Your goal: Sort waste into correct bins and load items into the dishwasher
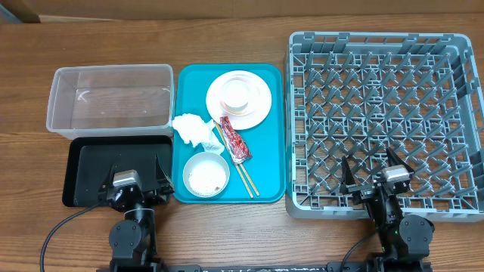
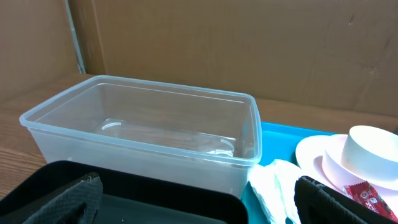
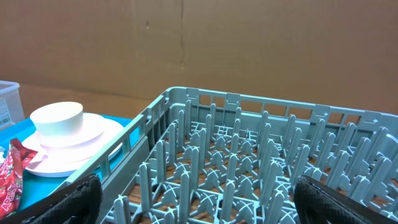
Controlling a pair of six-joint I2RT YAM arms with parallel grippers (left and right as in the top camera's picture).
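Observation:
A teal tray holds the pink plate, stacked with a pink bowl and a small white cup. A crumpled white napkin, a red wrapper, two chopsticks and a white bowl with rice grains also lie on it. The clear tub and black tray are left of it, the grey dish rack right. My left gripper is open over the black tray's near edge. My right gripper is open over the rack's near edge. Both are empty.
The left wrist view shows the clear tub, black tray, napkin, cup and wrapper. The right wrist view shows rack pegs, the cup and the wrapper. A cardboard wall stands behind the table.

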